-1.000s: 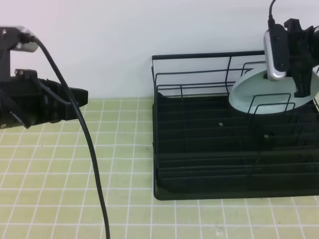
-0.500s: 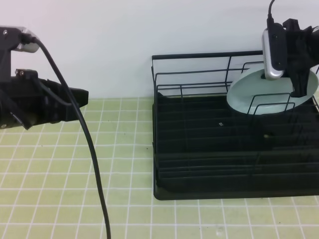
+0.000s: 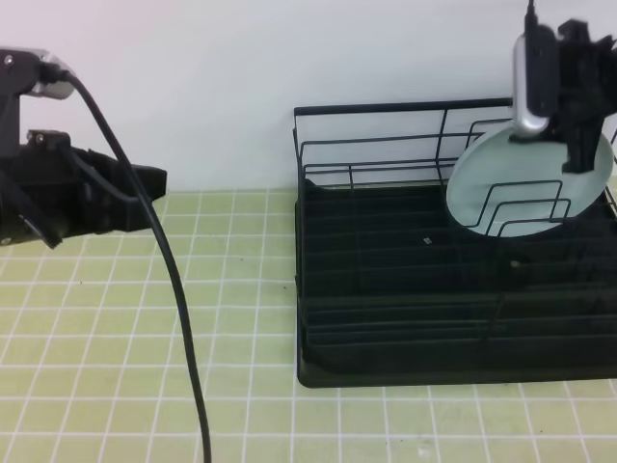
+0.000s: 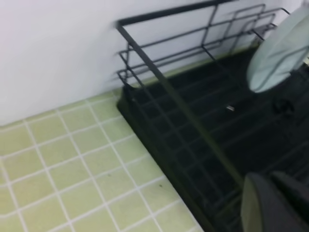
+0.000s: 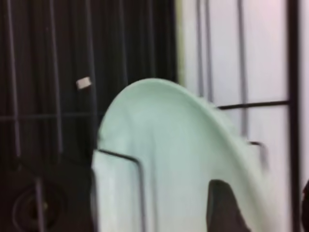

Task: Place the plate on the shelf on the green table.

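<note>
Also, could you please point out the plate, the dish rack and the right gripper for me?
plate [image 3: 511, 178], exterior high view, on its pale face left of the gripper.
dish rack [image 3: 386, 106], exterior high view, on its top back rail.
right gripper [image 3: 581, 154], exterior high view, at the fingertips on the plate's upper right edge.

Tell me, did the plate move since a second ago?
Yes. The plate tipped up steeper and now stands nearly upright behind the shelf's stepped wire divider, with the right gripper on its rim.
</note>
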